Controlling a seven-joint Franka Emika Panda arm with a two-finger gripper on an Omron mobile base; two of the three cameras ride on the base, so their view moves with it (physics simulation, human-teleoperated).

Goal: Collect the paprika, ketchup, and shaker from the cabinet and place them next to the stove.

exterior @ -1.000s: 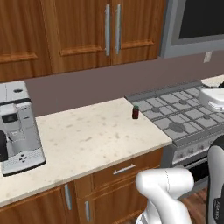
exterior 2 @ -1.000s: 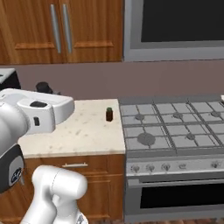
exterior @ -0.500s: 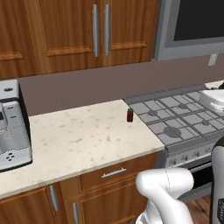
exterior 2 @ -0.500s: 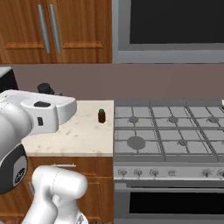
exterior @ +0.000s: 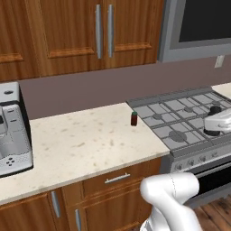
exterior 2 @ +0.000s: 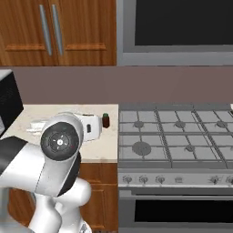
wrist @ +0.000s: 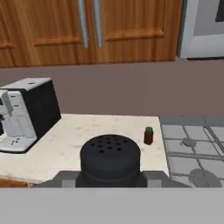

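In the hand view my gripper (wrist: pixel 110 176) is shut on the shaker (wrist: pixel 110 159), a black-grey shaker with a rounded, holed top, held above the counter's near edge. The paprika (exterior: pixel 134 118), a small dark-red jar with a green lid, stands upright on the speckled counter just left of the stove (exterior: pixel 189 118). The same paprika (exterior 2: pixel 105 120) and the stove (exterior 2: pixel 182 136) show in the right base view, and again in the hand view as paprika (wrist: pixel 148 135) beside stove (wrist: pixel 192 146). The ketchup and the cabinet are out of view.
A silver and black coffee machine (exterior: pixel 12 135) stands at the counter's left end, seen also from the hand as coffee machine (wrist: pixel 24 113). Nothing sits on the stove's burners. Wooden wall cabinets with long handles (exterior: pixel 103 31) and a microwave (exterior 2: pixel 177 27) hang above.
The whole picture has shifted in both base views, so the base has driven. The paprika stays beside the stove. My grip on the shaker stays shut.
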